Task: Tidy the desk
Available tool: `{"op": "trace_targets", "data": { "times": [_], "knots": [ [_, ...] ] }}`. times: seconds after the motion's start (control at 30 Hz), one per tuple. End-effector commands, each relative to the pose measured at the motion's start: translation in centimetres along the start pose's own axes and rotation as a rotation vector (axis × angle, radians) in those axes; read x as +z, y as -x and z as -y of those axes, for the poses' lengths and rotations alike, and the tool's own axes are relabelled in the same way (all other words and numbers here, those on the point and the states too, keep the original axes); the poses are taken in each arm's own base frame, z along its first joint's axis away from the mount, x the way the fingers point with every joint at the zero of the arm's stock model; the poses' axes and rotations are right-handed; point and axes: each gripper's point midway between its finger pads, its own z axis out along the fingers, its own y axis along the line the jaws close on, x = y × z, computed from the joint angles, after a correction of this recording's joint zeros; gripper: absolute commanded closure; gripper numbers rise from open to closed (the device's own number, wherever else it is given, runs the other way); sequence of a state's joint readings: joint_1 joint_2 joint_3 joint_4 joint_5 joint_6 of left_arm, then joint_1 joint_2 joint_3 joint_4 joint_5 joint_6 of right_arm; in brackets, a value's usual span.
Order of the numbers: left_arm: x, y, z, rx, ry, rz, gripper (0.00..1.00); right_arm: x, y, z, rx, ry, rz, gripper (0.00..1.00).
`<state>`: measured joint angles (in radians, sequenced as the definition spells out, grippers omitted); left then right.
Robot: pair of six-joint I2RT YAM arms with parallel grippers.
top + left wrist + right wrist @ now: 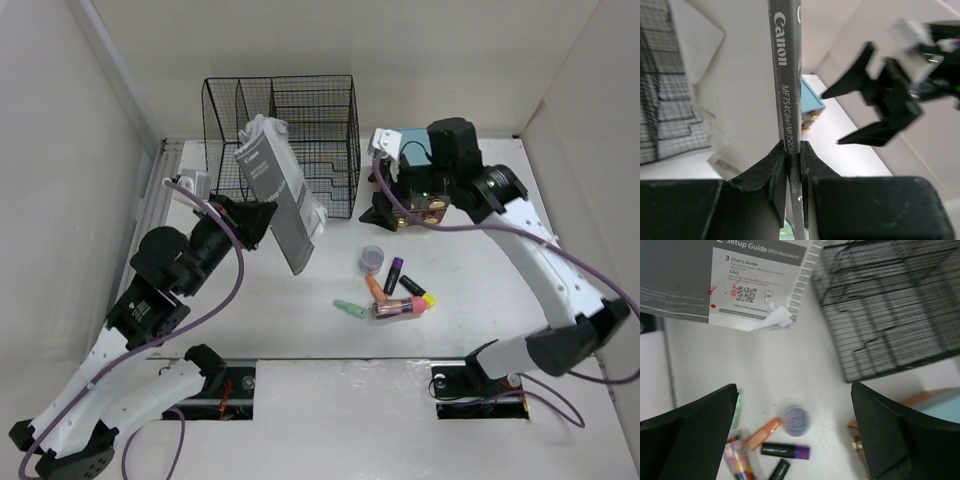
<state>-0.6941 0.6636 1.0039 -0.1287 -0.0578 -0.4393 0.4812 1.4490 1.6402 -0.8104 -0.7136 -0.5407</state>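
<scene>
**While the left pincer pinches a booklet, the right pincer stands spread**

Left pincer (790, 156): both fingers are pressed onto the spine of a grey-and-white booklet (786, 75), which is held edge-on and clear of the surface. From above, the booklet hangs tilted in front of the black wire rack (300, 130), between that rack and the left arm. Its upper corner overlaps the rack's front; whether it touches cannot be told.

Right pincer (794, 390): the fingers are wide apart and hold nothing. It sits right of centre, just beside a teal-topped box (412, 148).

Beneath and between the spread fingers lie a small round pot (796, 421), an orange marker (764, 433) and a purple-ended black marker (785, 451). A green marker (350, 309), a pink patterned one (400, 308) and a yellow-tipped one (418, 291) are bunched close by.

The white desk (300, 335) lies under all items; the rack stands at its far edge and the marker cluster sits mid-surface, right of centre.
</scene>
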Motion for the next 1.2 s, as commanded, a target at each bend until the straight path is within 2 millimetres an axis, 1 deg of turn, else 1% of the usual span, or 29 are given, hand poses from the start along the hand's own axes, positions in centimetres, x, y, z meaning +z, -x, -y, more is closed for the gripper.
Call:
{"op": "trace_targets", "data": {
  "times": [0.0,0.07,0.1,0.13,0.17,0.2,0.23,0.3,0.33,0.37,0.4,0.43,0.47,0.5,0.53,0.57,0.6,0.63,0.67,0.7,0.73,0.8,0.83,0.87,0.93,0.97,1.0,1.1,1.17],
  "knots": [
    [0.6,5.9,1.4,0.092,0.007,0.154,1.00,-2.2,2.7,5.5,-0.024,-0.358,0.072,0.00],
    [1.9,6.9,0.9,0.124,0.064,0.155,1.00,-2.8,2.3,5.5,-0.009,-0.379,0.088,0.00],
    [2.2,7.4,0.5,0.139,0.098,0.161,1.00,-3.4,1.8,6.2,0.008,-0.410,0.088,0.00],
    [2.1,9.2,0.7,0.167,0.120,0.201,1.00,-3.8,2.0,6.5,0.001,-0.427,0.103,0.00],
    [3.1,9.2,0.0,0.191,0.164,0.190,1.00,-3.8,1.2,6.6,0.019,-0.433,0.098,0.00],
    [3.2,10.2,-0.9,0.202,0.231,0.219,1.00,-4.2,1.2,6.6,0.022,-0.439,0.114,0.00],
    [3.4,10.8,-1.2,0.220,0.260,0.231,1.00,-4.8,1.2,7.3,0.015,-0.462,0.134,0.00],
    [4.1,13.4,-1.2,0.267,0.310,0.279,1.00,-4.4,-0.3,7.4,0.057,-0.448,0.125,0.00],
    [4.3,14.2,-1.3,0.287,0.321,0.291,1.00,-4.9,-0.2,7.9,0.056,-0.458,0.134,0.00],
    [4.7,15.9,-1.0,0.292,0.337,0.321,1.00,-4.8,-0.7,8.1,0.061,-0.456,0.133,0.00],
    [4.6,17.0,-1.4,0.314,0.360,0.339,1.00,-4.5,-1.3,7.9,0.084,-0.450,0.125,0.00],
    [4.7,17.9,-1.4,0.326,0.370,0.354,1.00,-4.8,-1.1,8.2,0.078,-0.453,0.137,0.00],
    [4.2,19.8,-1.0,0.328,0.383,0.396,1.00,-4.6,-1.3,8.2,0.079,-0.453,0.136,0.00],
    [5.0,20.1,-1.3,0.341,0.396,0.394,1.00,-4.6,-1.3,8.2,0.079,-0.453,0.136,0.00],
    [4.9,21.0,-1.6,0.367,0.417,0.407,1.00,-4.4,-1.8,8.2,0.085,-0.449,0.129,0.00],
    [4.9,21.9,-1.7,0.377,0.438,0.423,1.00,-4.4,-1.5,8.1,0.078,-0.442,0.139,0.00],
    [4.4,23.4,-1.2,0.382,0.439,0.456,1.00,-4.3,-1.4,8.0,0.077,-0.432,0.142,0.00],
    [5.0,23.9,-2.0,0.395,0.471,0.468,1.00,-4.1,-1.9,7.9,0.083,-0.429,0.135,0.00],
    [5.5,24.6,-2.2,0.417,0.483,0.486,1.00,-4.0,-1.6,7.8,0.084,-0.422,0.148,0.00],
    [5.1,25.2,-2.4,0.428,0.497,0.499,1.00,-4.0,-1.6,7.8,0.084,-0.421,0.148,0.00],
    [5.7,25.7,-3.5,0.434,0.529,0.512,1.00,-3.9,-2.0,7.8,0.090,-0.418,0.141,0.00],
    [6.5,26.2,-4.1,0.451,0.521,0.525,1.00,-3.8,-1.9,7.6,0.089,-0.408,0.145,0.00],
    [7.1,26.1,-4.8,0.452,0.521,0.523,1.00,-3.8,-1.9,7.6,0.089,-0.408,0.145,0.00],
    [7.6,26.7,-5.7,0.453,0.532,0.546,1.00,-3.7,-1.8,7.5,0.087,-0.398,0.148,0.00],
    [9.2,26.3,-6.8,0.464,0.502,0.531,1.00,-3.3,-2.3,7.6,0.093,-0.395,0.142,0.00],
    [10.5,26.1,-7.7,0.453,0.500,0.533,1.00,-3.3,-2.2,7.5,0.101,-0.386,0.147,0.00],
    [11.3,25.9,-9.0,0.458,0.500,0.515,1.00,-3.3,-2.2,7.5,0.101,-0.386,0.147,0.00],
    [13.5,26.4,-11.6,0.442,0.496,0.515,1.00,-3.2,-2.1,7.3,0.100,-0.376,0.150,0.00],
    [14.9,26.4,-12.1,0.442,0.453,0.498,1.00,-3.0,-2.5,7.2,0.106,-0.373,0.144,0.00]
  ]
}}
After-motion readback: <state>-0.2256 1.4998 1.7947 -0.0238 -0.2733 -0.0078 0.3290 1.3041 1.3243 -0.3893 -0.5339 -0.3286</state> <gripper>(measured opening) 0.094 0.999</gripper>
